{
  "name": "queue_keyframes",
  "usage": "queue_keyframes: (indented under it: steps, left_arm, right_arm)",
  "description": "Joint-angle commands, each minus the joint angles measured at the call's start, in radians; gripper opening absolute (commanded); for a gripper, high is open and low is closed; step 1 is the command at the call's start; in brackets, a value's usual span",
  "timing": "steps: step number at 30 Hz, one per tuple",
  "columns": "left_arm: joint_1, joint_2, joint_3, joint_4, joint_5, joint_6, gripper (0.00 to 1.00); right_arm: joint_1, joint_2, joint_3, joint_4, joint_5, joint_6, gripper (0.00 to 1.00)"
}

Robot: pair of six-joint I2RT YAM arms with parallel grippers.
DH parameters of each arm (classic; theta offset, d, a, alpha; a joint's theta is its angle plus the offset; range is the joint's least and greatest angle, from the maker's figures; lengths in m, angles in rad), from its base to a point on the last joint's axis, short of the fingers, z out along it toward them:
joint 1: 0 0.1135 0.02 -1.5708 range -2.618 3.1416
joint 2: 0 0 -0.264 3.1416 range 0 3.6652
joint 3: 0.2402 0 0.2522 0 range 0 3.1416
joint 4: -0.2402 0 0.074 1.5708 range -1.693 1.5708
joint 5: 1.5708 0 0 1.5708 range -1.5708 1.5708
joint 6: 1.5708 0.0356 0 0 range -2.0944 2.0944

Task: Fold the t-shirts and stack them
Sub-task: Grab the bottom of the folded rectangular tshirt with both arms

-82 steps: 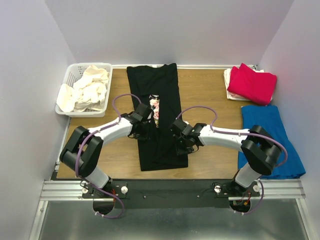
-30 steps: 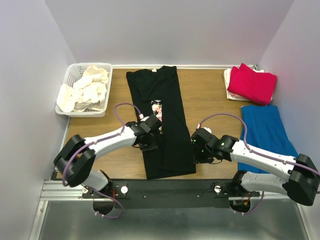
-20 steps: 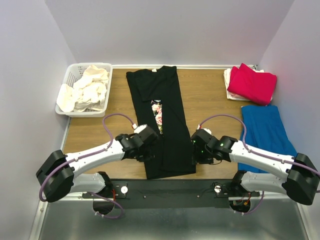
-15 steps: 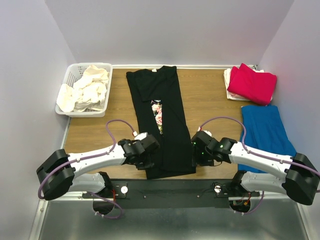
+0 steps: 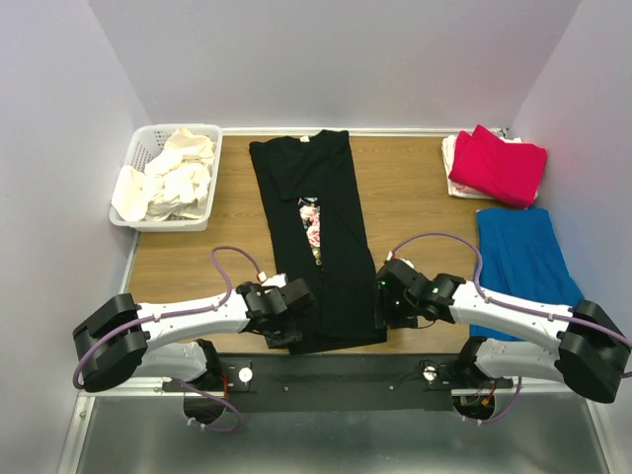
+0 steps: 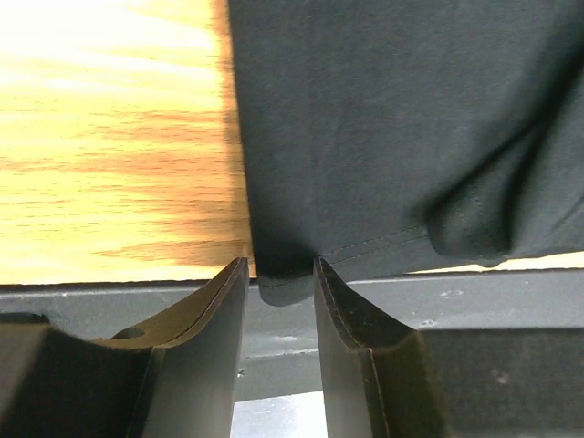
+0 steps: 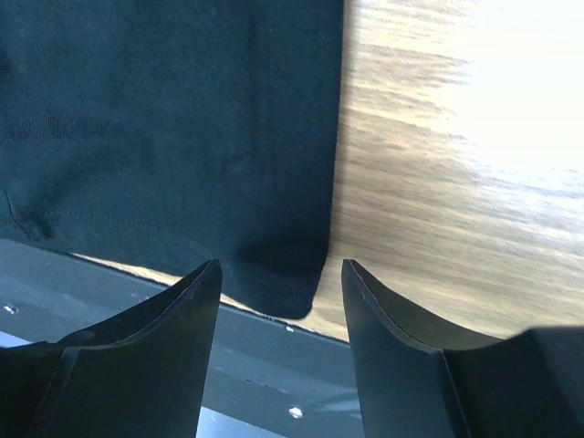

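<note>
Black shirt (image 5: 326, 188) is lying mid-table (image 5: 415, 188), folded lengthwise into a long strip that runs from the far edge to the near edge. A narrow line of floral print (image 5: 311, 225) is showing along the fold seam.

Left gripper (image 6: 278, 272) is sitting low at the strip's near-left hem corner. Its fingers are parted a little and the corner is lying in the gap between them. The cloth is flat there, not lifted. Whether the pads are brushing the fabric is hard to tell from the wrist view.

Right gripper (image 7: 278, 269) is sitting at the near-right hem corner with its fingers spread wider. That corner is resting between them, clear of both.

The near-left hem corner is hanging slightly over the wood edge onto the dark rail (image 6: 474, 306).

Basket (image 5: 138, 148) is standing at the far left, and cream shirts (image 5: 178, 178) are heaped in it.

Red shirt (image 5: 499, 163) is lying folded at the far right, on top of a white one (image 5: 451, 153).

Blue cloth (image 5: 528, 257) is lying just in front of that pile, along the right side.
</note>
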Motion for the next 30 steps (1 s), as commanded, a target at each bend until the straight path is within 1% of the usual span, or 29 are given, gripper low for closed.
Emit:
queue_keyframes:
  steps: [1, 3, 4, 7, 9, 10, 13, 14, 16, 17, 18, 20, 22, 23, 27, 30]
  left_arm:
    - [-0.012, -0.005, -0.020, -0.047, -0.004, -0.053, 0.44]
    - [-0.021, -0.009, -0.017, -0.062, -0.003, -0.055, 0.44]
    - [-0.027, -0.024, -0.020, -0.067, -0.007, -0.078, 0.44]
    - [-0.027, -0.032, -0.029, -0.016, -0.021, -0.090, 0.44]
    - [-0.029, -0.012, -0.040, 0.023, -0.004, -0.089, 0.44]
    - [-0.029, 0.000, -0.050, 0.057, 0.012, -0.087, 0.44]
    - [-0.035, 0.044, -0.055, 0.085, 0.022, -0.079, 0.43]
    - [-0.036, 0.052, -0.055, 0.085, 0.022, -0.073, 0.40]
    - [-0.039, 0.049, -0.061, 0.082, 0.022, -0.075, 0.32]
    - [-0.041, 0.040, -0.067, 0.080, 0.023, -0.075, 0.24]
    - [-0.041, 0.038, -0.073, 0.079, 0.028, -0.082, 0.00]
    - [-0.045, 0.029, -0.093, 0.061, 0.046, -0.086, 0.00]
    - [-0.056, 0.022, -0.107, 0.032, 0.046, -0.102, 0.00]
    - [-0.061, 0.011, -0.110, 0.022, 0.048, -0.107, 0.00]
    - [-0.075, -0.020, -0.121, -0.007, 0.048, -0.139, 0.00]
    - [-0.084, -0.032, -0.095, -0.038, 0.043, -0.153, 0.00]
  right_arm:
    - [0.006, 0.043, -0.020, 0.058, -0.014, -0.013, 0.64]
    - [0.005, 0.056, -0.029, 0.075, -0.015, -0.015, 0.64]
    - [0.005, 0.060, -0.035, 0.081, -0.042, -0.013, 0.64]
    - [0.005, 0.078, -0.049, 0.108, -0.052, -0.016, 0.63]
    - [0.005, 0.090, -0.057, 0.112, -0.052, -0.021, 0.61]
    - [0.006, 0.093, -0.060, 0.115, -0.053, -0.022, 0.60]
    - [0.006, 0.102, -0.069, 0.123, -0.061, -0.025, 0.50]
    - [0.005, 0.101, -0.071, 0.121, -0.067, -0.024, 0.42]
    - [0.006, 0.083, -0.086, 0.120, -0.075, -0.022, 0.32]
    - [0.005, 0.075, -0.092, 0.117, -0.084, -0.021, 0.23]
    - [0.006, 0.064, -0.098, 0.112, -0.089, -0.016, 0.17]
    - [0.005, 0.035, -0.109, 0.080, -0.095, -0.002, 0.08]
    - [0.005, 0.012, -0.115, 0.059, -0.096, 0.004, 0.05]
    - [0.006, -0.012, -0.123, 0.040, -0.095, 0.011, 0.01]
    - [0.005, -0.052, -0.134, 0.002, -0.081, 0.021, 0.01]
    - [0.005, -0.069, -0.134, -0.014, -0.086, 0.022, 0.01]
